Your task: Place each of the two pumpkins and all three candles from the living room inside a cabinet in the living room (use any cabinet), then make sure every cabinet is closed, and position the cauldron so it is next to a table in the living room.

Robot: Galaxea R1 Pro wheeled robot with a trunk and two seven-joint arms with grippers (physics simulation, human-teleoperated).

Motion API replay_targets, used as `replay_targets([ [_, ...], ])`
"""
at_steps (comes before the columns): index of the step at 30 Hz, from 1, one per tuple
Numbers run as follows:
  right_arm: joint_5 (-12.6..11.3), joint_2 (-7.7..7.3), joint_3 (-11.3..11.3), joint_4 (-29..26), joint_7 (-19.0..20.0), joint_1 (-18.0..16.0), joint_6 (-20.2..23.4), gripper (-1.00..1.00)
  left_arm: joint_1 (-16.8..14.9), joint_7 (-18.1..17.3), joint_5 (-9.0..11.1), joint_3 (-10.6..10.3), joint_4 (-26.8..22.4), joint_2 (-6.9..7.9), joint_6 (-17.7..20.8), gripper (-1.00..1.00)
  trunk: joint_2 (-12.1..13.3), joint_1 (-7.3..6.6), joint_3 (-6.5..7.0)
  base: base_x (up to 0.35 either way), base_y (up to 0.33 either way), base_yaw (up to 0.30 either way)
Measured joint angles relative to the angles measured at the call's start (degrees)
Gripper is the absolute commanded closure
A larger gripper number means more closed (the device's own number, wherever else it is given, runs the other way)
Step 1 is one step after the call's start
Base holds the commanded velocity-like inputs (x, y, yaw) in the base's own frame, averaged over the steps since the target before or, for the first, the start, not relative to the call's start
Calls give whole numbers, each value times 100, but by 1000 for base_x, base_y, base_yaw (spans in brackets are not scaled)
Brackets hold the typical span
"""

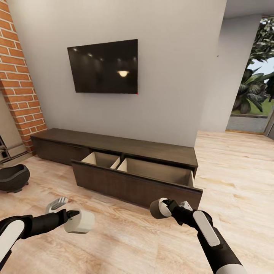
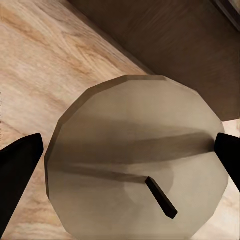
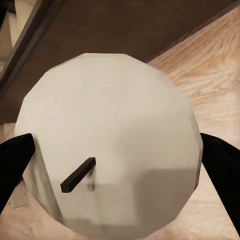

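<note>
1. Head view: my left claw [image 1: 72, 220] is clamped on a cream candle [image 1: 80, 222], held low over the wood floor [image 1: 125, 236]. My right claw [image 1: 167, 207] grips a second candle [image 1: 159, 208], mostly in plain view left of my own wrist, just in front of the cabinet [image 1: 114, 142]. The cabinet's drawer [image 1: 133, 184] stands pulled out, its pale inside split in two; what lies on its bottom is hidden by the front panel. The black cauldron [image 1: 13, 178] sits on the floor at the left edge, partly cut off. A TV [image 1: 102, 66] hangs on the wall above.

2. Left wrist view: the candle [image 2: 137, 160] sits between my dark fingers [image 2: 17, 165], wick towards the camera; the finger bases are cut off by the frame.

3. Right wrist view: the other candle [image 3: 110, 145] is pinched between my fingers [image 3: 220, 170], the dark drawer front [image 3: 125, 30] behind it.
</note>
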Motion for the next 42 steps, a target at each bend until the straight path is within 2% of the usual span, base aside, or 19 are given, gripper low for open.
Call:
replay_targets([
  [16, 8, 0, -3, 5, -3, 0, 5, 100, 6, 5, 12, -37, 0, -5, 1, 100, 642, -351, 135, 0, 0, -1],
  [21, 14, 0, -6, 7, -2, 1, 8, 100, 8, 6, 7, -34, 0, 0, 2, 100, 643, -352, 88, 0, 0, 0],
  [42, 9, -3, -2, 2, -2, 0, -1, 100, 8, 5, 13, -33, 0, 1, 1, 100, 1484, -813, 265, 0, 0, 0],
])
